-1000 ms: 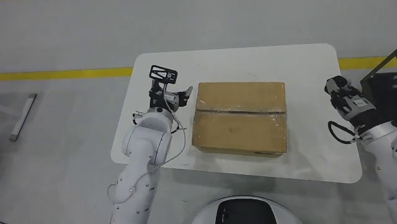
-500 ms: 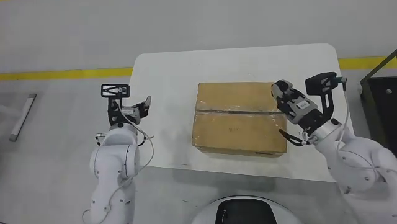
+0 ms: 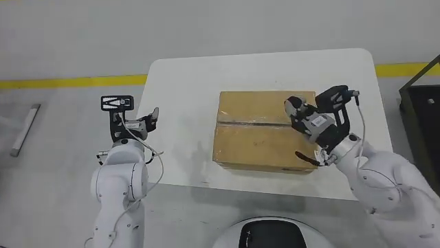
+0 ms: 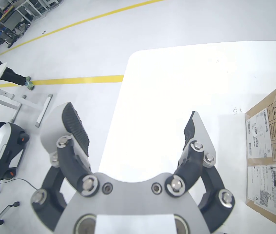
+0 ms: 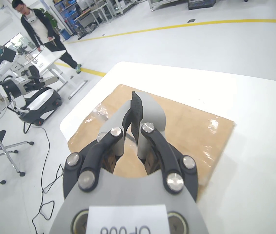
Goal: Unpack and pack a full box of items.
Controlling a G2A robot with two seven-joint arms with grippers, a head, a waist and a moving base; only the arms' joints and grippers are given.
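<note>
Box (image 3: 265, 134) mid-table, flaps shut, its near side close to table's near edge. White table (image 3: 344, 69), rounded corners; bare room left, far and right of box. Left gripper (image 4: 130, 120) over table's left edge, fingers spread wide, empty. Right gripper (image 5: 135, 108) over box's right end, fingers pressed together, gripping nothing. Box brown cardboard, rectangular, glossy tape along top seam, paper labels on left side. Pads (image 4: 75, 127) black, ribbed.

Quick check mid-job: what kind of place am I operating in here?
Probably a robotics lab or workshop hall: yellow floor lines, racks of equipment and workbenches along the far wall, and another wheeled robot on the floor near the white table holding the cardboard box.
</note>
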